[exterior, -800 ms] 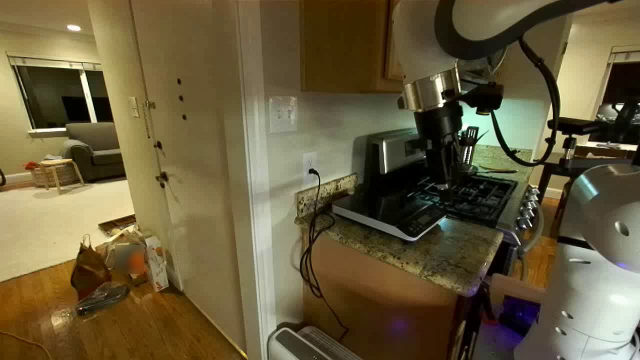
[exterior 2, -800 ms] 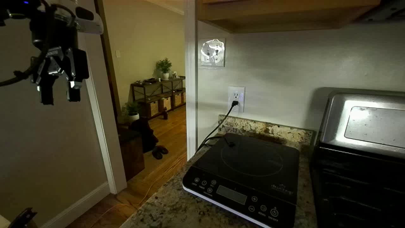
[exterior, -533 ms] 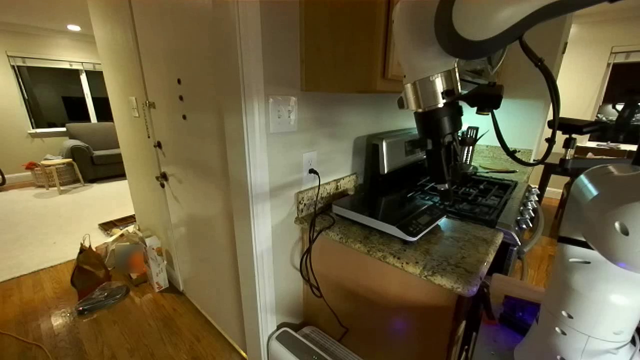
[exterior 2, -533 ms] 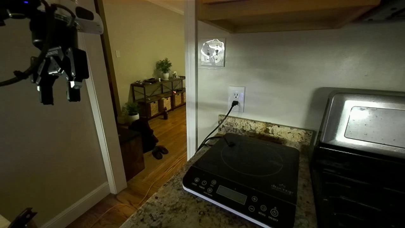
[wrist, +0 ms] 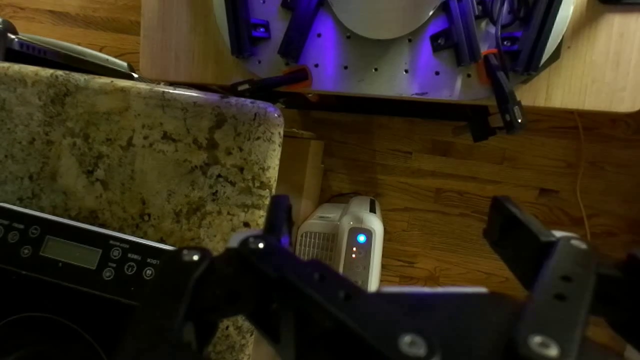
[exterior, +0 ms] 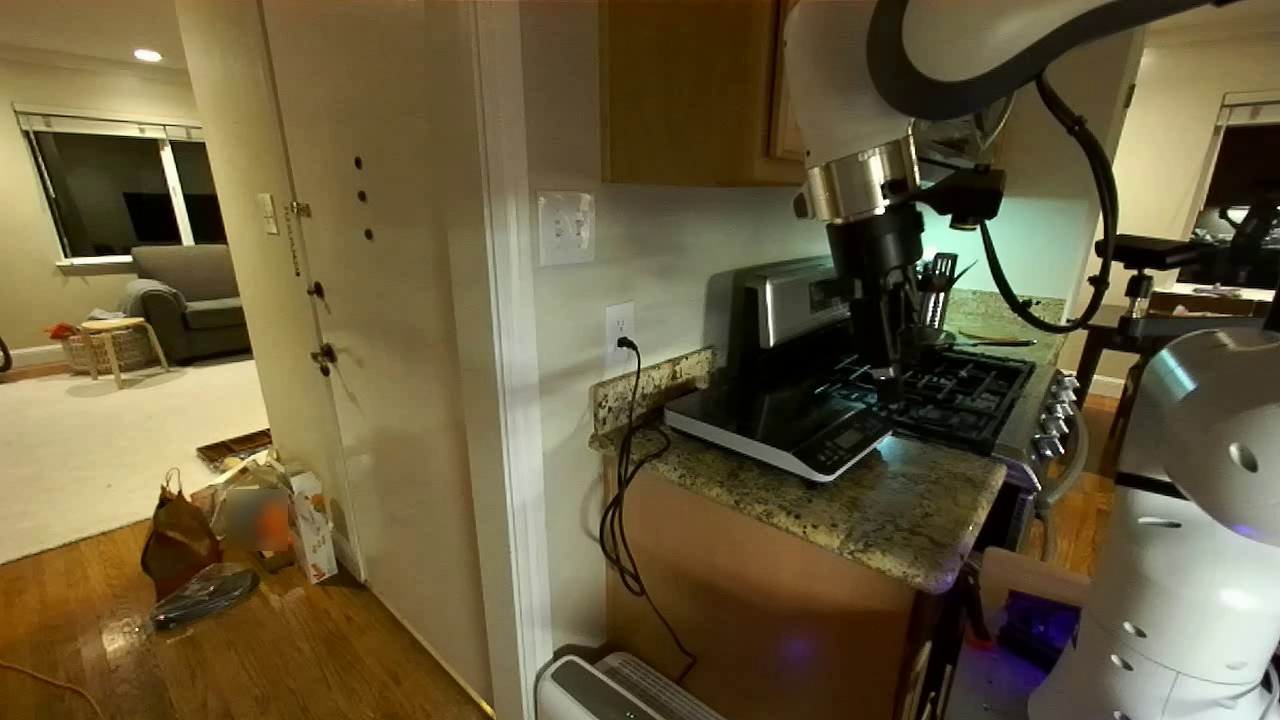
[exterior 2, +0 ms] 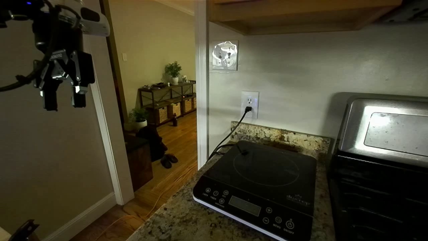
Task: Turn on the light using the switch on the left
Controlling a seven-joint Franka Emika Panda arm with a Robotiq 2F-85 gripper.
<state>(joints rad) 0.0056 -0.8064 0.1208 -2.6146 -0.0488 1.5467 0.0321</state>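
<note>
The switch [exterior: 557, 228] is the left-hand one on a white wall plate [exterior: 568, 255], on the wall between the door frame and the wooden cabinet. In an exterior view the same plate [exterior 2: 234, 63] is bright with glare, and its left switch [exterior 2: 219, 55] is hard to make out. My gripper [exterior 2: 65, 107] is black, open and empty, pointing down, well away from the wall and the plate. It also shows in an exterior view [exterior: 888, 375] in front of the stove. In the wrist view my spread fingers [wrist: 390, 215] have the counter, the cooktop, floor and a white appliance below; the switch is out of view there.
An induction cooktop [exterior 2: 267, 167] lies on the granite counter [exterior: 850, 530], its cord plugged into an outlet [exterior 2: 249, 103] below the switch plate. A wooden cabinet [exterior: 690, 100] hangs above. A stove [exterior: 960, 390] stands beside the counter. A white appliance [wrist: 345, 240] stands on the floor.
My gripper has shifted only by a hair and stays open. Nothing else has visibly changed.
</note>
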